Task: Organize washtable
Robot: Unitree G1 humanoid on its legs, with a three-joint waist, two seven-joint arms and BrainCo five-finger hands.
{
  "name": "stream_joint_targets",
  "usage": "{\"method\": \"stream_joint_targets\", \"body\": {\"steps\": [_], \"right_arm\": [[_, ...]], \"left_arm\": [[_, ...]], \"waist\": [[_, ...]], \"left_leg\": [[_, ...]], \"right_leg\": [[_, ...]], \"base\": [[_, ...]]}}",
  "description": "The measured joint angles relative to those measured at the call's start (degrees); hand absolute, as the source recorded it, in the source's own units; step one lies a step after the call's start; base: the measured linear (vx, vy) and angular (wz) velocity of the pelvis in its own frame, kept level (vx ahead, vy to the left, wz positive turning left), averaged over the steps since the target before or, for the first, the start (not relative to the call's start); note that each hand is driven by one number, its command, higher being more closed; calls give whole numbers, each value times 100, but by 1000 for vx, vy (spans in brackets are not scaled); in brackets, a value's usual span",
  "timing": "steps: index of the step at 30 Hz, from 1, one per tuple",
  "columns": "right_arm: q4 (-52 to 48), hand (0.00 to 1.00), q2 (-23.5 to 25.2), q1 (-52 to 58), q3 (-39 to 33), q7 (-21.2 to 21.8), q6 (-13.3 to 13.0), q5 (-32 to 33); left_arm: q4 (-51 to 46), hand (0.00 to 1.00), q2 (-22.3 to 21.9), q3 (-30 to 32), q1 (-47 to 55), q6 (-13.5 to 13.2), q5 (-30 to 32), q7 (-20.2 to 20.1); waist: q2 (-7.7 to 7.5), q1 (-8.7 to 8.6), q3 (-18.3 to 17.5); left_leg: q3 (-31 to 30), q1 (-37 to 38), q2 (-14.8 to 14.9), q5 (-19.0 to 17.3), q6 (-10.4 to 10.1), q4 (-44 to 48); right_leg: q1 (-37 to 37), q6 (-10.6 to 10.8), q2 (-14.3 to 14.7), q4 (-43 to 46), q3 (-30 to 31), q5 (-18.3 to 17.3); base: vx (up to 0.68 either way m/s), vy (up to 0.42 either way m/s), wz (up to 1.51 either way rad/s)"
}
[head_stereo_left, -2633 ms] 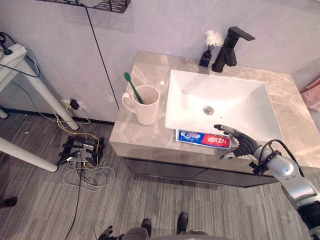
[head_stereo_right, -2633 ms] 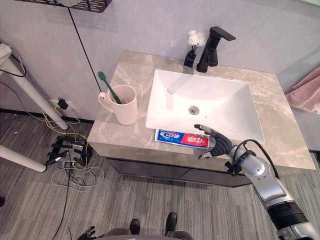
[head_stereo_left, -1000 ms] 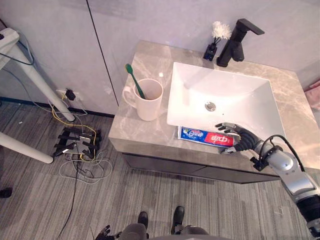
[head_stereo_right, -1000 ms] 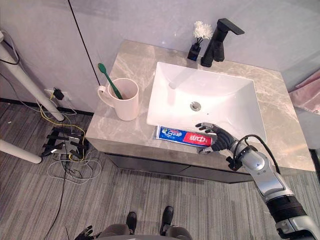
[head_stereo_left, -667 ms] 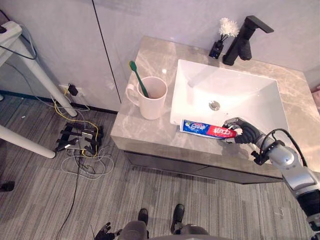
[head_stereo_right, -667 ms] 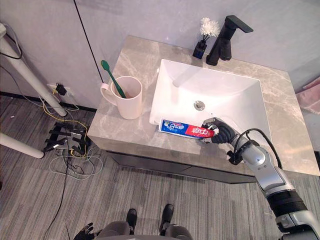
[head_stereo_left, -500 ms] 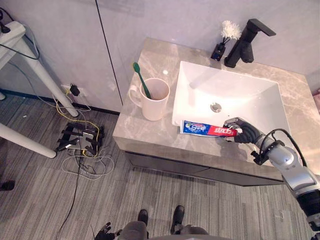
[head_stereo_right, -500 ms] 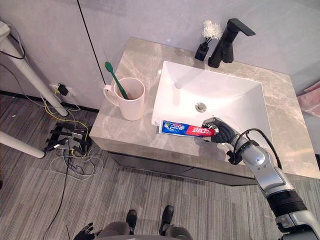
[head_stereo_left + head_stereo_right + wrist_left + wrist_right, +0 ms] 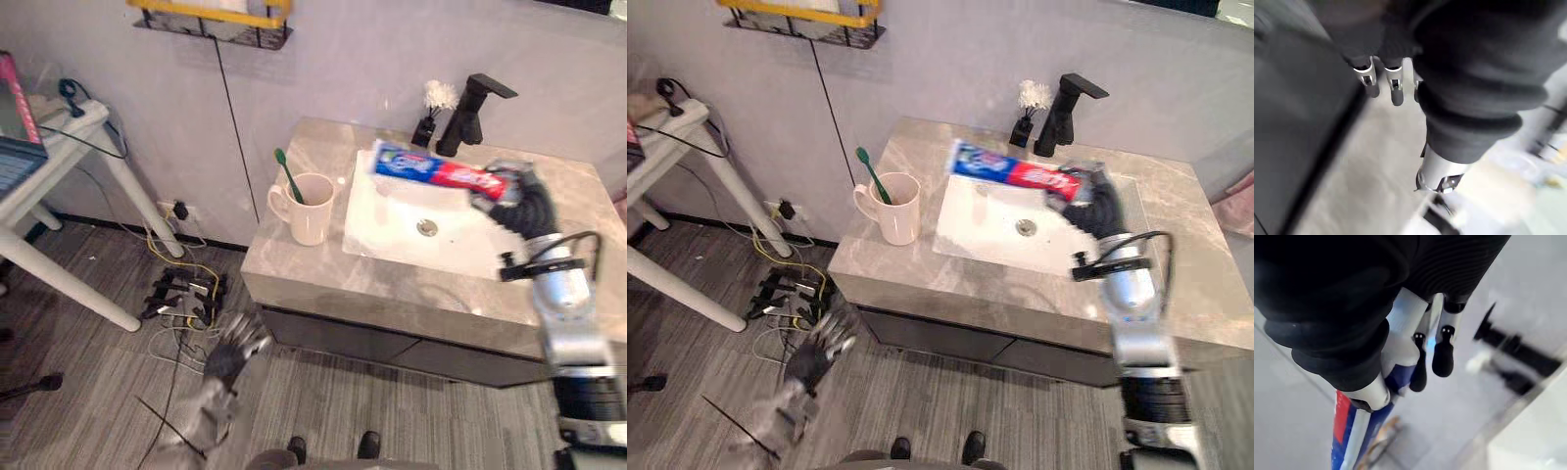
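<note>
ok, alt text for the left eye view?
The robot's right hand grips a red and blue toothpaste tube in the air above the sink. A cup with a green toothbrush stands on the counter left of the sink; the left hand is open in the air in front of the washstand.

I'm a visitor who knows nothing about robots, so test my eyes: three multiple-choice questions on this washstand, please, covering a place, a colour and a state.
1. Where is the green plastic toothbrush? A in a drawer; B in the cream ceramic mug; C on the floor.
2. What colour is the angular faucet? A black; B silver; C gold.
3. What is the right hand doing? A hanging empty; B holding the blue-and-red toothpaste tube in the air; C pushing the mug.
Answers: B, its handle sticks out of the mug. A, it stands dark at the rear. B, fingers curl round the tube above the white rectangular sink.
</note>
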Motion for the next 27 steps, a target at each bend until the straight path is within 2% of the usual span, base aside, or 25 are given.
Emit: {"method": "stream_joint_targets", "body": {"steps": [2, 4, 7, 11, 19, 20, 27], "right_arm": [[-186, 100, 6, 0, 177, 5, -14, 44], [-309, 100, 193, 2, 194, -27, 5, 50], [-706, 100, 610, 4, 735, 50, 9, 95], [-878, 100, 813, 7, 1075, 252, 5, 41], [-878, 100, 1274, 42, 1082, 236, 21, -142], [-879, 100, 1350, 81, 1092, 236, 23, -186], [-880, 100, 1523, 457, 1137, 251, 135, -312]], "left_arm": [[-49, 0, -63, 19, -68, 32, -214, -113], [-59, 0, 14, -175, -94, 154, -271, -96], [-629, 0, 248, -1217, -532, 361, -588, 10], [-1089, 0, 130, -1719, -1178, 366, -697, -3], [-1097, 0, 110, -2138, -1480, 447, -705, 70], [-1096, 0, 107, -2181, -1511, 472, -705, 142], [-1101, 0, -62, -2100, -1739, 467, -713, 372]], "waist": [[50, -3, -31], [15, -11, -44], [-11, -11, -57], [-32, -17, -70], [-32, -91, -70], [-32, -144, -70], [-53, -158, -92]], "left_leg": [[1, 24, -20, 2, 3, 1], [1, 39, -19, 2, 3, -2], [-16, 41, -16, 25, 13, -7], [-99, 41, -18, 83, -15, -37], [-164, 78, -17, 166, -29, -110], [-171, 102, -17, 178, -28, -127], [-157, 157, -12, 232, -23, -225]], "right_leg": [[24, 0, -4, 9, -3, 0], [35, 0, -2, 7, -2, 0], [50, 0, -2, 4, -27, 1], [74, -1, -3, 4, -112, 1], [107, -5, 0, 4, -163, 3], [128, -5, 0, 4, -170, 4], [154, -25, 12, -65, -157, 38]], "base": [[-33, 34, 2], [0, 0, 0], [-15, 2, 3], [-11, -1, 11], [-34, -1, 5], [0, 0, 0], [-9, 3, -1]]}}
